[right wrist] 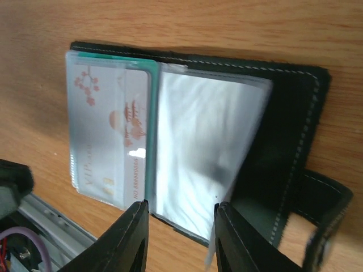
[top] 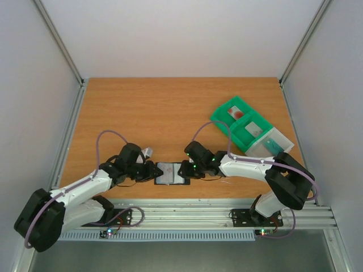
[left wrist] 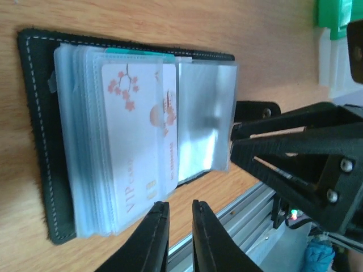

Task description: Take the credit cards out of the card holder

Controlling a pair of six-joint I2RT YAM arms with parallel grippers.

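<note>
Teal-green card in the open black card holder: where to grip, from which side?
Probably pinch the teal-green plastic card by the strip showing beyond the clear sleeves, approaching from the black card holder's far edge; the rest lies flat beneath the pale blossom-print card.

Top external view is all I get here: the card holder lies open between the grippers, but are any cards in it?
Observer: Yes. The left wrist view shows a pale card with red blossoms inside a clear sleeve of the card holder.
Operator: Only that one?
Observer: No, the right wrist view shows the edge of a teal-green card peeking out behind it.
Operator: Has the left gripper got hold of anything?
Observer: No; its fingers stand close together just beside the holder, with nothing between them.
</note>
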